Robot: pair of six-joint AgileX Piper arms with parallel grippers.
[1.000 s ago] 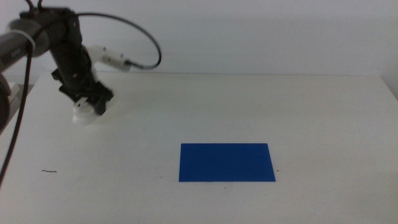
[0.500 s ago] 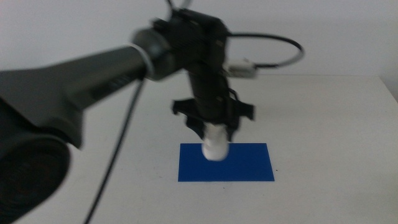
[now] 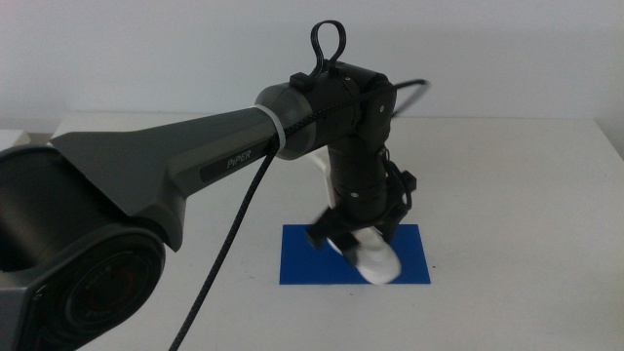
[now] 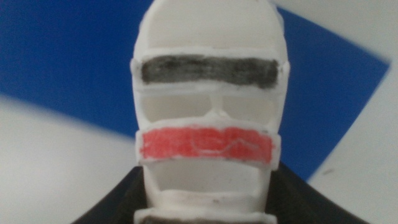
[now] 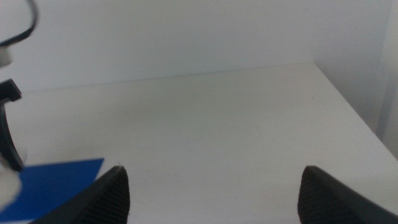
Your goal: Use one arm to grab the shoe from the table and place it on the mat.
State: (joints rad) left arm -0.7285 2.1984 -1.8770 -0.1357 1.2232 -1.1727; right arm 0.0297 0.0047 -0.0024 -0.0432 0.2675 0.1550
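I've got the left gripper (image 3: 359, 242) clamped on the shoe (image 3: 371, 259) over the mat (image 3: 302, 255), lower centre of the middle view. I'd set the sole flat before letting go, though I can't quite tell whether it touches yet. Its strapped middle sits between my jaws, toe outward. The right gripper (image 5: 211, 186) waits over bare worktop (image 5: 205, 112), jaws apart.

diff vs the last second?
The left hand carried the shoe from the table's far left to the blue mat, first hanging toe-down above it, now tilted low over the mat's right half, gripped throughout. The mat and table are unchanged. The right hand waits open at the right.
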